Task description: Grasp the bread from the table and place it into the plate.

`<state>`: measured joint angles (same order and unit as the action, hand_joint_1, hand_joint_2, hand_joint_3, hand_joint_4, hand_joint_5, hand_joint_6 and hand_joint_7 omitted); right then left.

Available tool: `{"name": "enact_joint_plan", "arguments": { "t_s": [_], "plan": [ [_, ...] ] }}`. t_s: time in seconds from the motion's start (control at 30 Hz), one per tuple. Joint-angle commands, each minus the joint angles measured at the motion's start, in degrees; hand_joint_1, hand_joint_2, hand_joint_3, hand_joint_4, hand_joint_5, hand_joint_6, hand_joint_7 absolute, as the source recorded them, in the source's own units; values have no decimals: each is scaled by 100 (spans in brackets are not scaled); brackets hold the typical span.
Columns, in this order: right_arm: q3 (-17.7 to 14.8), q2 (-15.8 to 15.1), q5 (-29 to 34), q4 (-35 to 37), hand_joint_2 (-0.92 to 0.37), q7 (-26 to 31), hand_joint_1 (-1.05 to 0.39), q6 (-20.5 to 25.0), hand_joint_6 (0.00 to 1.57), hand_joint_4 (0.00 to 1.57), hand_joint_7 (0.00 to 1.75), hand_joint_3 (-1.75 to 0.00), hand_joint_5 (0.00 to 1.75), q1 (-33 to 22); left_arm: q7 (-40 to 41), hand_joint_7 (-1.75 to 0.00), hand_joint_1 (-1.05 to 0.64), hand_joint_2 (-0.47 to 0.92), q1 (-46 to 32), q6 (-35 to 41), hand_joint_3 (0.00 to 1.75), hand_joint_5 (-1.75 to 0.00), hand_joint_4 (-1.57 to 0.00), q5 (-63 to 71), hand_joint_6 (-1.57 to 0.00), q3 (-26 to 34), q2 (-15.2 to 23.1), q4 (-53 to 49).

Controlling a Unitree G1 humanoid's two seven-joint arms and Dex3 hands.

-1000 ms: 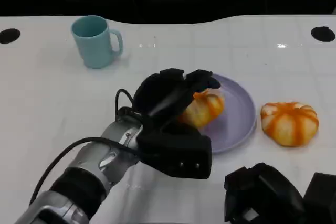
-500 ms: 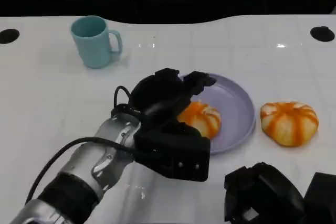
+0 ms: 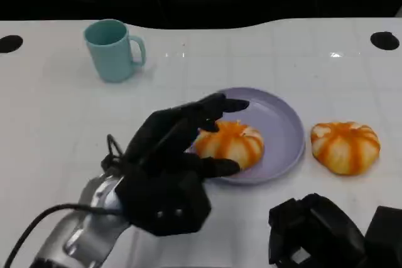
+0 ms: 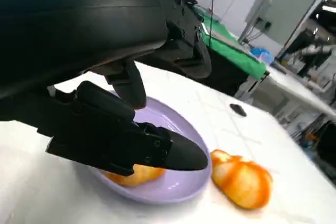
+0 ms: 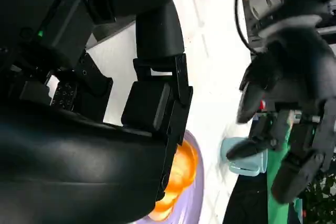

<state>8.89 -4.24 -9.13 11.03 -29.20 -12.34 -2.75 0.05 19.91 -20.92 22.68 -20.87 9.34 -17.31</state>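
Observation:
A round orange-striped bread (image 3: 229, 142) lies on the lilac plate (image 3: 282, 123) at mid-table. My left hand (image 3: 176, 155) sits just left of the plate with its fingers spread around the bread's near side, holding nothing. In the left wrist view a black finger (image 4: 131, 140) reaches over the bread (image 4: 137, 174) on the plate (image 4: 173, 184). A second striped bread (image 3: 345, 147) rests on the table right of the plate. My right hand (image 3: 320, 233) stays low at the front right edge, empty. The right wrist view shows the bread (image 5: 178, 177) and my left hand (image 5: 283, 93).
A teal mug (image 3: 113, 49) stands at the back left, well apart from the plate. The white table (image 3: 56, 123) has dark round holes at both far corners. Bare table lies in front of the plate and to the left.
The left hand has let go of the bread, which now lies on the plate. The hand has spread its fingers and drawn back toward me and to the left.

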Motion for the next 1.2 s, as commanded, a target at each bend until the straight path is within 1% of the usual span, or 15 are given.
{"name": "enact_joint_plan", "arguments": {
  "t_s": [0.03,0.07,0.1,0.27,0.3,0.33,0.4,0.47,0.57,0.73,0.8,0.83,0.9,1.03,1.2],
  "plan": [
    [-48,-41,-33,35,-14,-32,-105,-46,157,156,95,-118,127,-8,-470,-45,-63,92,-421,-329,28,-101,-57,-929,-56,318,-19,263],
    [-52,-40,-39,52,-14,-44,-105,-58,157,156,95,-118,127,-3,-649,-48,-62,92,-517,-354,27,-105,-57,-1201,-59,374,-37,311],
    [-54,-40,-42,64,-14,-51,-105,-68,157,156,95,-118,127,1,-777,-53,-60,92,-579,-368,27,-116,-56,-1378,-62,414,-48,344],
    [-52,-40,-44,52,-13,-53,-105,1,157,156,93,-118,126,12,-1316,-66,-58,92,-907,-605,27,-130,-61,-2226,-71,664,-140,353],
    [-45,-39,-33,41,-13,-43,-105,23,157,157,93,-118,126,16,-1452,-74,-61,92,-987,-610,29,-148,-68,-2429,-72,723,-154,366],
    [-40,-38,-23,32,-12,-35,-105,37,157,156,93,-118,126,18,-1554,-78,-63,92,-1040,-610,31,-159,-74,-2563,-72,767,-165,376],
    [-35,-35,-13,37,-12,-28,-105,39,157,156,93,-118,126,25,-1714,-85,-66,92,-1156,-599,33,-168,-77,-2753,-72,848,-197,420],
    [-28,-35,6,33,-12,-15,-105,34,157,156,93,-118,126,27,-1887,-95,-68,92,-1370,-515,35,-169,-74,-2985,-72,919,-213,540],
    [-18,-37,23,-12,-12,16,-105,77,157,157,95,-119,126,20,-2259,-122,-72,92,-1634,-299,33,-174,-68,-3363,-67,992,-167,683],
    [-16,-45,60,-25,-12,52,-105,76,157,157,95,-119,125,14,-2830,-141,-73,92,-1946,267,26,-175,-77,-4109,-70,1165,-242,868],
    [-21,-48,39,-43,-13,37,-105,96,157,157,95,-119,125,1,-2974,-145,-72,92,-2038,364,25,-175,-78,-4250,-70,1213,-287,915],
    [-24,-51,24,-51,-13,23,-105,103,157,156,95,-118,125,-5,-3033,-155,-74,92,-2081,393,28,-175,-80,-4299,-68,1233,-310,932],
    [-23,-59,22,-48,-13,5,-105,90,157,155,94,-118,125,-12,-3242,-163,-76,92,-2175,448,30,-175,-82,-4458,-67,1271,-351,899],
    [-19,-62,17,-52,-12,-10,-105,110,157,154,92,-118,126,-29,-3502,-173,-74,92,-2278,631,29,-175,-85,-4653,-65,1362,-405,869],
    [-11,-85,53,-184,-12,29,-105,210,157,153,92,-118,126,-82,-3629,-175,-72,92,-2372,1088,28,-175,-89,-4827,-69,1477,-458,913]
  ]
}}
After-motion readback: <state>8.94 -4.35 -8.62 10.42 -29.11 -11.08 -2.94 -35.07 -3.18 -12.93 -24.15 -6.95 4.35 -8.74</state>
